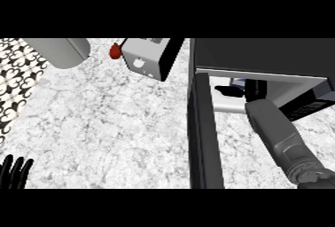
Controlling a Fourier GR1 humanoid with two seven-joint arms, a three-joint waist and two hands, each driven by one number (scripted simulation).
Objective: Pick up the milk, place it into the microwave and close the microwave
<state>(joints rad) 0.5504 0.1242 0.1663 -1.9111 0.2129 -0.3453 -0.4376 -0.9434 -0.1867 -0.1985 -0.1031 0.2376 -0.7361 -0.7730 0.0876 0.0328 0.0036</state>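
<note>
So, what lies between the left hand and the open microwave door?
In the head view, only bare marble counter lies between the left hand and the microwave door.

Even, bright light on the pale marble bench (111, 124); the microwave (262, 57) interior is light too.

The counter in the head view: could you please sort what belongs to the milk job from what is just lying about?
Job:
- microwave, door open
- right forearm reaching inside

Lying about:
- white toaster-like appliance
- small red object
- grey rounded object
- left hand, resting
</note>
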